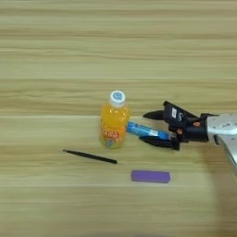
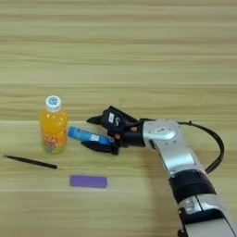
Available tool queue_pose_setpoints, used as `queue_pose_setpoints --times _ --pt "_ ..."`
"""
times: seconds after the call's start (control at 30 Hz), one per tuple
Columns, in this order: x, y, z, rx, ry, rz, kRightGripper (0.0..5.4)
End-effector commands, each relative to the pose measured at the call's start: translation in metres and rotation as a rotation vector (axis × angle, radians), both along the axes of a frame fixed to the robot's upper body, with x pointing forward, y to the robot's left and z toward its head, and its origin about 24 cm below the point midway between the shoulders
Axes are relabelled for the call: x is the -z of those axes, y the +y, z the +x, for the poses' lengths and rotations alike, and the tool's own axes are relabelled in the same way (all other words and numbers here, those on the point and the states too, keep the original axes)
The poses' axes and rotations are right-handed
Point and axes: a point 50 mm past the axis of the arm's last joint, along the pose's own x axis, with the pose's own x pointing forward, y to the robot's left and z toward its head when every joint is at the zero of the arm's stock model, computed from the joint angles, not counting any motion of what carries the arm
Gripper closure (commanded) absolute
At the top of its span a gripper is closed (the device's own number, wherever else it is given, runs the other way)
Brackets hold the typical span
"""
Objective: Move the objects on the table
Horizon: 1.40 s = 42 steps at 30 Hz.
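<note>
Light wood-grain table [image 1: 55, 41] seen from above, its plank stripes running left to right. An orange-drink bottle [image 1: 114, 122] with a white cap stands near the centre. Just right of it lies a blue tube [image 1: 147, 131] with a white label; its left end is at or just beside the bottle's side, though contact cannot be confirmed. The tube's long axis runs from upper left to lower right, the left end pointing at the bottle and the right end reaching into the gripper.

The right gripper [image 1: 149, 127] enters from the right on a silver forearm [image 2: 173, 148], from which a black cable [image 2: 215, 141] loops out to the right. The two black fingers are spread apart, one above the tube and one below it, so that they bracket the tube's right half. The upper finger stands visibly clear of the tube; the lower finger lies close along its underside. The hand is therefore released rather than clamped on the tube.

In front of the bottle, toward the bottom of the view, a thin black stick [image 1: 90, 157] lies with its long axis nearly horizontal, dipping slightly to the right. To its right and a little lower, a flat purple bar [image 1: 150, 176] lies with its long axis horizontal, well apart from the tube and below the gripper. The bottle is the only object standing close to the tube on its left side.
</note>
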Motion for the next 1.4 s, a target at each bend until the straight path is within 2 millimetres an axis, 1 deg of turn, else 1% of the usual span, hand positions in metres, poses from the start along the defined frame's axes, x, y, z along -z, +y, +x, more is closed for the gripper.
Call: queue_pose_setpoints --times 0.03,0.1,0.17,0.2,0.23,0.27,0.47,0.53,0.7,0.9,1.1,1.4 --pt "-0.036 0.0 0.012 -0.001 -0.145 0.027 1.37" --pt "-0.039 0.002 0.01 -0.012 -0.154 0.037 1.3" --pt "-0.044 0.003 0.009 -0.022 -0.166 0.05 1.04" --pt "-0.046 0.004 0.008 -0.026 -0.171 0.057 1.04" --pt "-0.049 0.004 0.007 -0.028 -0.176 0.064 0.86" --pt "-0.05 0.004 0.007 -0.03 -0.179 0.069 0.86" --pt "-0.061 0.004 0.004 -0.039 -0.195 0.106 0.13" --pt "-0.066 0.004 0.003 -0.04 -0.2 0.119 0.06" --pt "-0.077 -0.004 -0.001 -0.038 -0.207 0.152 0.06" --pt "-0.085 -0.013 -0.018 -0.08 -0.187 0.149 0.06" --pt "-0.085 -0.013 -0.03 -0.115 -0.178 0.113 0.06" --pt "-0.086 -0.012 -0.033 -0.126 -0.175 0.108 0.06"
